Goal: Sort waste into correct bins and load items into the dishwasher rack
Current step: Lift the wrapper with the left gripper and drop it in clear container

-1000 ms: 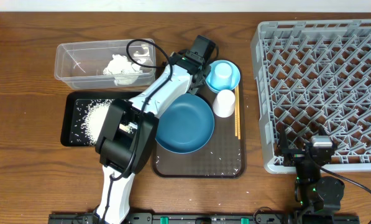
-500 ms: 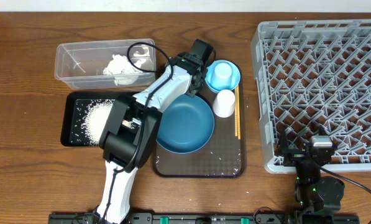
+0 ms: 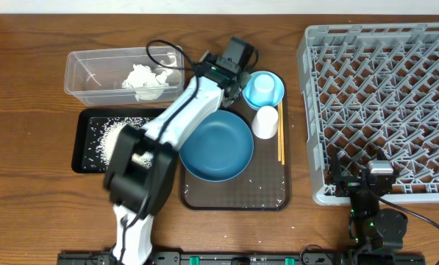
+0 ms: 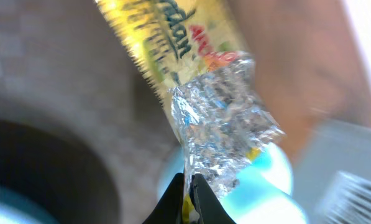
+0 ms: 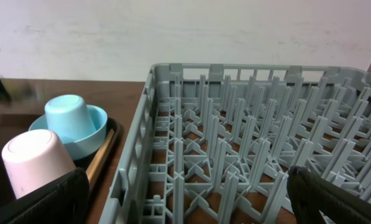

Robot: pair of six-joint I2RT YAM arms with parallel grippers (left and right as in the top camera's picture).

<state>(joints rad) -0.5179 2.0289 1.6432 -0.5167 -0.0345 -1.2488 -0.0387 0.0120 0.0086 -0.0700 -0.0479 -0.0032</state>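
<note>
My left gripper (image 4: 188, 186) is shut on a yellow-green printed wrapper (image 4: 216, 118) with a crumpled foil end, held up before the wrist camera. From overhead, this gripper (image 3: 235, 82) hangs over the back left of the brown tray, beside the small light-blue cup (image 3: 262, 88). A large blue bowl (image 3: 219, 143), a white cup (image 3: 265, 121) and chopsticks (image 3: 281, 140) lie on that tray. The black tray (image 3: 87, 140) holds rice (image 3: 116, 136). The clear tub (image 3: 94, 73) holds a tissue (image 3: 145, 79). My right gripper (image 5: 185, 199) stands open at the grey rack's (image 3: 381, 96) near edge.
The brown serving tray (image 3: 234, 195) has scattered rice grains on its bare front part. The left arm stretches diagonally over the black tray and the blue bowl's left rim. The rack fills the right side of the table.
The left gripper has closed on the wrapper and its wrist has shifted slightly back and up. The right arm has not moved.
</note>
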